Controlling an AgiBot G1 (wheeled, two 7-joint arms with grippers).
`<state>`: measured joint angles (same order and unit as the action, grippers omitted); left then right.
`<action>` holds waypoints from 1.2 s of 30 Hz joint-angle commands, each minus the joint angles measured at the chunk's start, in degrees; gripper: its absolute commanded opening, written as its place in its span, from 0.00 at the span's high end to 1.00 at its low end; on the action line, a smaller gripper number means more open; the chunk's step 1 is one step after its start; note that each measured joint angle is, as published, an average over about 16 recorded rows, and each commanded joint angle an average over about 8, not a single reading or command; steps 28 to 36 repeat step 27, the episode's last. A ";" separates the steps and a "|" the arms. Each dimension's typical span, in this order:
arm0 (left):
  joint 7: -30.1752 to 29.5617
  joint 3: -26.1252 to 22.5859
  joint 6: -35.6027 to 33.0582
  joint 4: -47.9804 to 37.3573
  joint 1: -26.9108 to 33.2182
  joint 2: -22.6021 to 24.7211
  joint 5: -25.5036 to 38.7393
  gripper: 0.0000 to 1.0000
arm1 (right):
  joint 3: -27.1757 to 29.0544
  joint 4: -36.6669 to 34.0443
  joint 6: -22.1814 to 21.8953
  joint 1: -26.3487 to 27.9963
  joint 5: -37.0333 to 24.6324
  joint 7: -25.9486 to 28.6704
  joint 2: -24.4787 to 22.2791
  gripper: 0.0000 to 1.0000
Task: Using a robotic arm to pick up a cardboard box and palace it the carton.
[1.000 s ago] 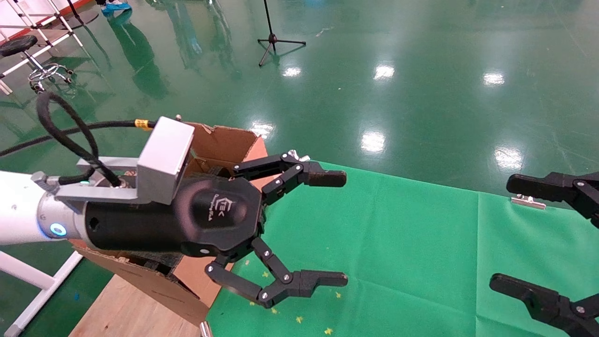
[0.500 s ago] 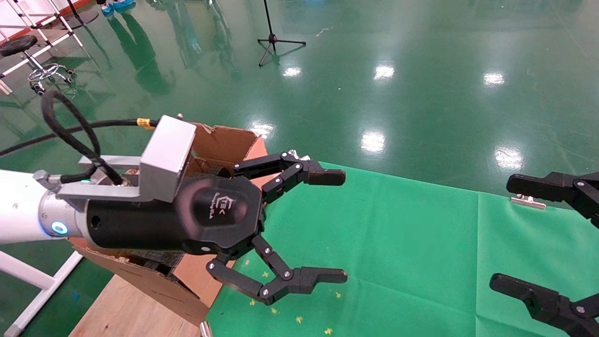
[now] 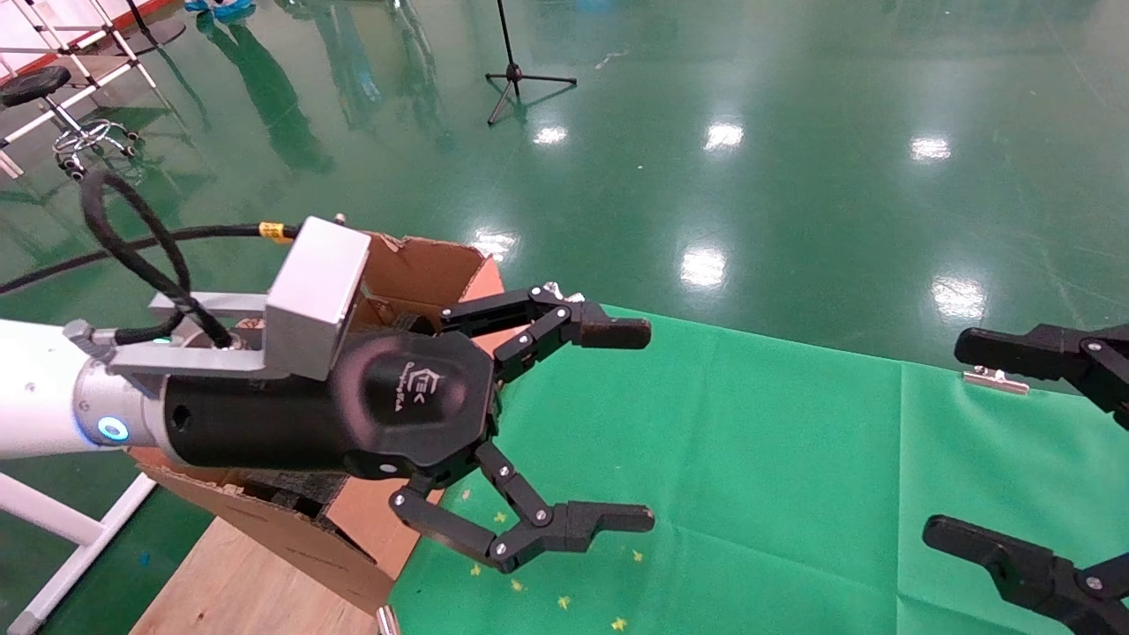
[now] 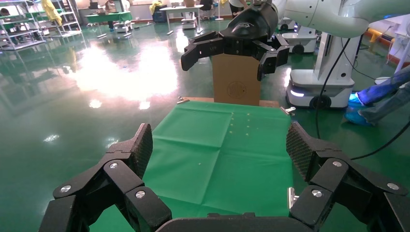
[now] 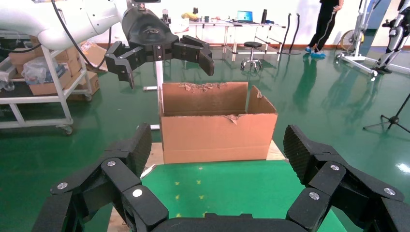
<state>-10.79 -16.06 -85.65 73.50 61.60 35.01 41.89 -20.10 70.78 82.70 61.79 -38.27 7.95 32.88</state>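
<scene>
My left robotic arm, white with a blue light ring, reaches in from the left in the head view. Its gripper (image 3: 649,426) is open and empty, held above the green cloth just past the carton (image 3: 422,265). The carton is a large brown one with torn flaps, standing at the table's left end, and the right wrist view shows it whole (image 5: 215,135) with the left gripper (image 5: 167,67) above it. My right gripper (image 3: 945,438) hangs open and empty at the right edge. The cardboard box is in view.
A green cloth (image 3: 750,459) covers the table, held by a metal clip (image 3: 992,379) at its far edge. A tall brown box (image 4: 237,82) stands beyond the table's right end. A tripod (image 3: 520,79) and a stool (image 3: 40,84) are on the floor.
</scene>
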 commanded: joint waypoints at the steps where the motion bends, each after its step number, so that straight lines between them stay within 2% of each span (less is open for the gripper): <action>1: -0.01 -0.01 0.01 -0.01 0.01 0.00 0.00 0.00 | 0.00 0.00 0.00 0.00 0.00 0.00 0.00 0.00; 36: -0.02 -0.05 0.01 -0.07 0.07 0.00 0.08 0.00 | 0.00 0.00 0.00 0.00 0.00 0.00 0.00 0.00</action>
